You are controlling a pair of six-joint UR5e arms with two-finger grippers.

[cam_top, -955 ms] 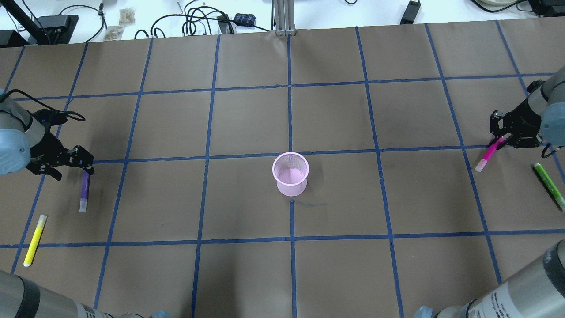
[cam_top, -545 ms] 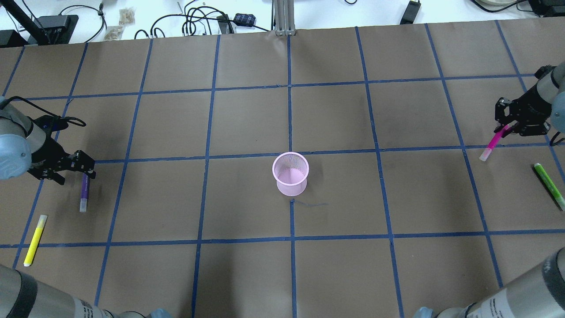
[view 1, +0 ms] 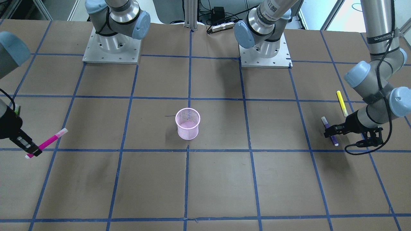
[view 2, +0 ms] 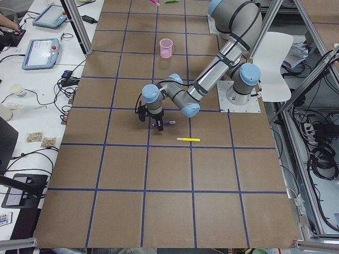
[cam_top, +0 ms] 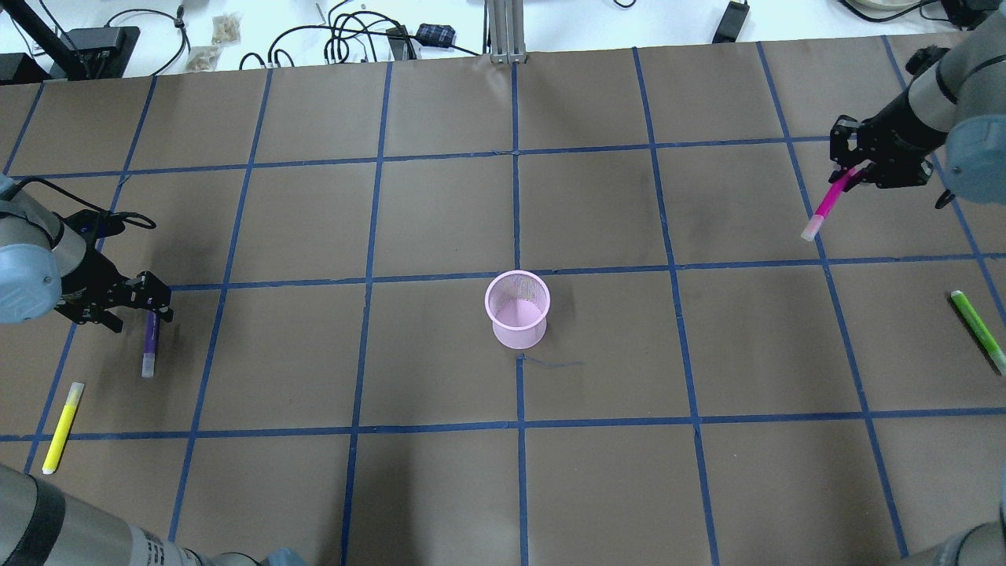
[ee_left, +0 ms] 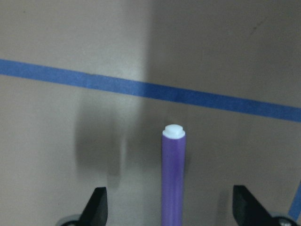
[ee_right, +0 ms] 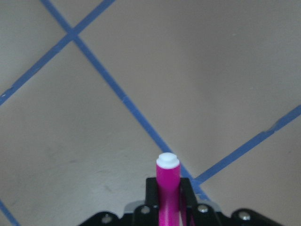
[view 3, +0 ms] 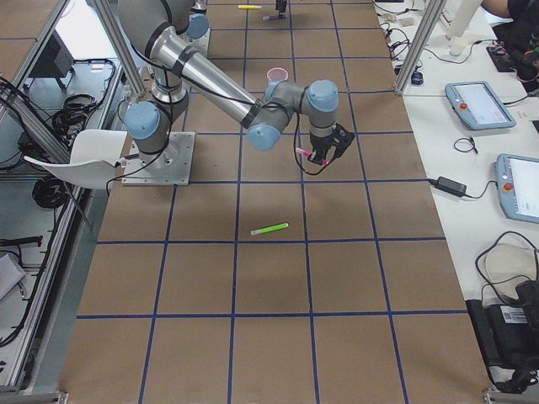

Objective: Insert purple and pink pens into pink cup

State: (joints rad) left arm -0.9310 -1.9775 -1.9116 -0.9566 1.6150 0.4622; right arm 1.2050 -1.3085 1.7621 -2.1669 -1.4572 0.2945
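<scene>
The pink mesh cup (cam_top: 516,308) stands upright at mid-table, also in the front view (view 1: 188,123). The purple pen (cam_top: 149,346) lies flat at the table's left. My left gripper (cam_top: 153,303) is open and low over the pen's far end. In the left wrist view the pen (ee_left: 173,179) lies between the two spread fingertips (ee_left: 99,205). My right gripper (cam_top: 853,167) is shut on the pink pen (cam_top: 824,204) and holds it above the table at the far right. The pen's white end slants down toward the cup. The pink pen also shows in the right wrist view (ee_right: 168,186).
A yellow highlighter (cam_top: 61,427) lies near the purple pen, closer to the robot. A green highlighter (cam_top: 977,330) lies at the right edge. Cables and adapters (cam_top: 354,39) sit beyond the table's far edge. Blue tape lines grid the brown table.
My right gripper has lifted the pink pen and carried it toward the far side and slightly inward. My left gripper has settled a little lower over the purple pen, which has not moved.
</scene>
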